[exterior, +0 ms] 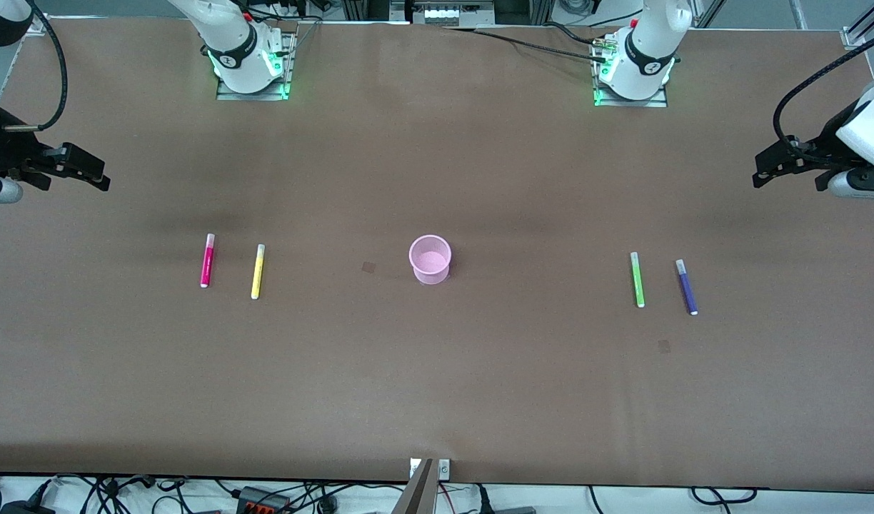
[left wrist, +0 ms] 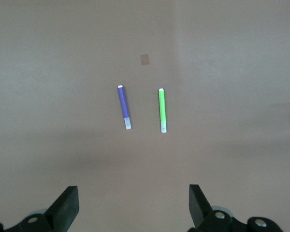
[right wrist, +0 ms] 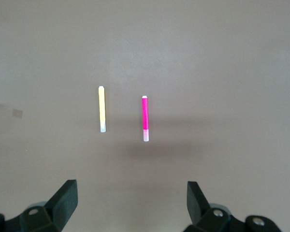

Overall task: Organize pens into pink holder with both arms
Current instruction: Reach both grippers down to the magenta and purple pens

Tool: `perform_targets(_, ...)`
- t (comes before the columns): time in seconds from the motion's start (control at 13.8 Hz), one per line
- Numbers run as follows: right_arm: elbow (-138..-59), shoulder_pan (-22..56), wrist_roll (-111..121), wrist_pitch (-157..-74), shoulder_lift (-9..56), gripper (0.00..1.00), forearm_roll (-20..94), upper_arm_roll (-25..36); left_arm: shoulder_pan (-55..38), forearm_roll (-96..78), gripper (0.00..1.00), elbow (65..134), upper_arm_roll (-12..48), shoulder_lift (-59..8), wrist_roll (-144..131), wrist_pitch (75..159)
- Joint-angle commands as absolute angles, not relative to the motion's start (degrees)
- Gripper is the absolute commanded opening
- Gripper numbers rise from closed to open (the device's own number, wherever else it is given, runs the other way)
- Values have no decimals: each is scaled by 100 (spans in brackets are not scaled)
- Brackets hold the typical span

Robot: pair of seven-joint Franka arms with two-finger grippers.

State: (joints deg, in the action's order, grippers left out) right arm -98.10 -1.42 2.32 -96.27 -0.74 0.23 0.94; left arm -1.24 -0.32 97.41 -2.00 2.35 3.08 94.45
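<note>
Nearest the front camera lie four slim, light, stiff plastic pens (exterior: 638,279), best pinched mid-barrel, either side of the translucent pale-pink round holder (exterior: 430,259). Left gripper (left wrist: 130,208) and right gripper (right wrist: 129,207) wait aloft at their table ends, jaws apart.

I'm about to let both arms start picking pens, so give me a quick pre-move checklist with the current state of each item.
1. Pink holder upright, mouth open, nothing in it: ok.
2. Magenta pen and yellow pen lie flat, apart from each other, toward the right arm's end: ok.
3. Light green pen and dark purple pen lie flat, apart, toward the left arm's end: ok.
4. Right gripper open and empty, raised over the table at its own end: ok.
5. Left gripper open and empty, raised at its own end: ok.
6. Any pen already in the holder: not ok, none yet.
</note>
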Motion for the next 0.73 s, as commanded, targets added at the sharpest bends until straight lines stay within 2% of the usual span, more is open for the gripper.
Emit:
perform_targets(0.0,-9835,-211,149,-9554,-176,100,-9,9,-141,53,100,9554,-229,141,413,9316)
perform_targets(0.65,-9835,-193,158,-9606,-18,100,-18,0,-132,-17,100,9528,-237,-8,325,9308)
